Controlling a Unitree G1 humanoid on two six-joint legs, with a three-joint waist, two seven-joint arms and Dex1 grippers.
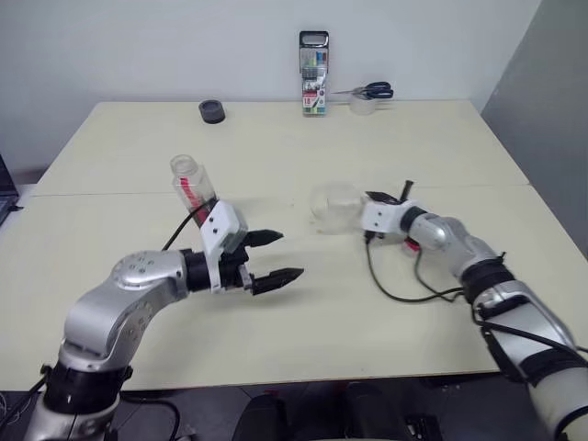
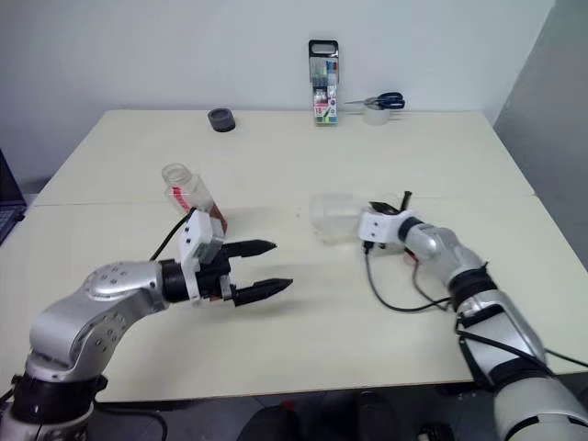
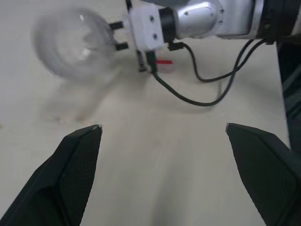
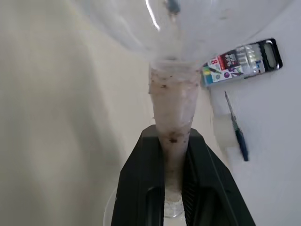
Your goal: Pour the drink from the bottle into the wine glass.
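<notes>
The bottle point(image 1: 188, 186) stands uncapped on the table's left half, with a red label strip and a little reddish-brown drink point(image 2: 217, 217) low in it. My left gripper point(image 1: 290, 254) hovers open and empty just in front of and to the right of it. The wine glass point(image 1: 334, 204) is upright near the table's middle, bowl up. My right gripper point(image 4: 171, 134) is shut on the glass stem point(image 4: 172, 108), level with the table. The left wrist view shows the bowl point(image 3: 75, 42) ahead of the open fingers point(image 3: 82, 141).
A small red cap point(image 1: 411, 245) lies on the table by my right wrist. A marker case point(image 1: 313, 73), scissors point(image 1: 369, 90) and a tape roll point(image 1: 362, 105) stand at the far edge, with a black round object point(image 1: 211, 111) at the far left. A black cable point(image 1: 404, 292) trails under the right arm.
</notes>
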